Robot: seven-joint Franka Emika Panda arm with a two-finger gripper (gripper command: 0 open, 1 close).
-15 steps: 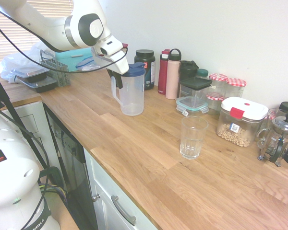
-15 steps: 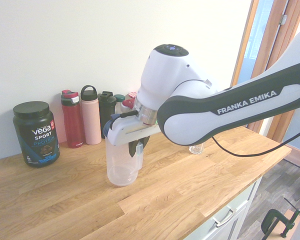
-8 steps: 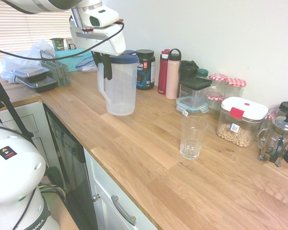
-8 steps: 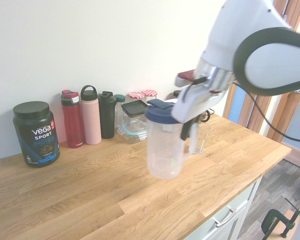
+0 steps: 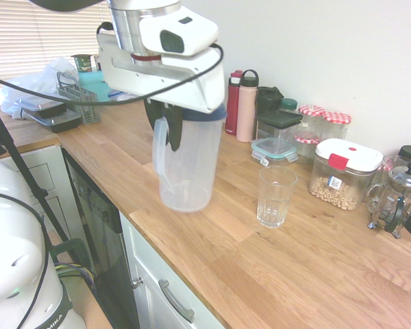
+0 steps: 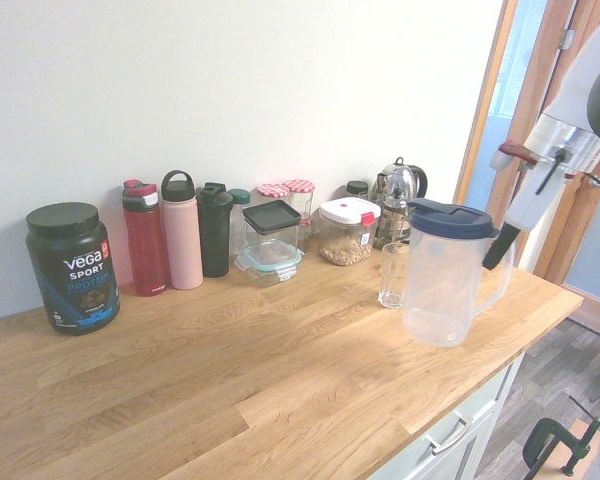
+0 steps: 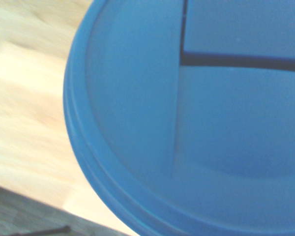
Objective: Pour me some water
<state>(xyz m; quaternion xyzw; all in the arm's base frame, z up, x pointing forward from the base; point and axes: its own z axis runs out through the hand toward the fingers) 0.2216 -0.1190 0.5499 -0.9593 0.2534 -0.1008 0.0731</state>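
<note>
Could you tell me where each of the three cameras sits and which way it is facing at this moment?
First exterior view: high beside the arm's base, looking along the wooden counter; white arm and tool holding the pitcher fill the upper left.
Second exterior view: low over the counter's other end, facing the wall and doorway; only the wrist enters at right, pitcher by the glass.
Wrist view: looking down on the pitcher's blue lid; no arm visible.
Both exterior views share pitcher, glass and pink bottle.

pitcher carried from beside the bottles, lifted, now near the glass
</note>
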